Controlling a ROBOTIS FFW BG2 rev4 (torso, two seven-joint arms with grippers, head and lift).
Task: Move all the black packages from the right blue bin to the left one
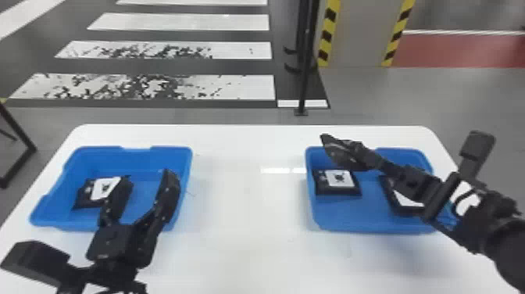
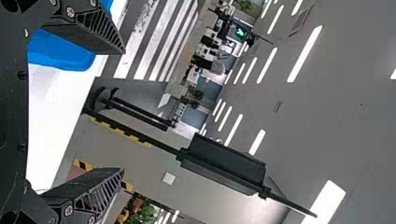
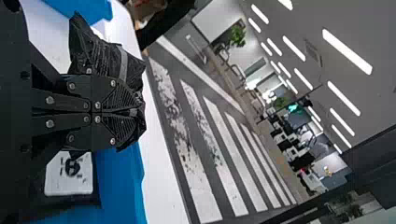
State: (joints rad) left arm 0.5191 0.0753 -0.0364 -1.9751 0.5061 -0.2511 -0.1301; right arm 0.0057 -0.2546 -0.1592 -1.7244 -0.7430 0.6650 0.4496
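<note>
Presumably for clearance, right gripper (image 3: 136, 112) pinches crumpled black plastic package (image 3: 105, 60) above far-left corner of right blue plastic bin (image 1: 375, 227); left gripper (image 1: 147, 177) gapes.

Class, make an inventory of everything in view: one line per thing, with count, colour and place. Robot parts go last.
Left bin: 1, blue, table's left
Right bin: 1, blue, table's right
Packages: 4 visible, black; one in left bin, two in right bin, one in right claw
Table: 1, white, under bins
Stripes: several, white, floor beyond
Pole: 1, black, beyond table
Pillar: 1, grey, yellow-black edges, beyond table
Ceiling lights: many, white, overhead
Arms: 2, black, left and right
Left claw: 1, black, open over left bin
Right claw: 1, black, shut on package
</note>
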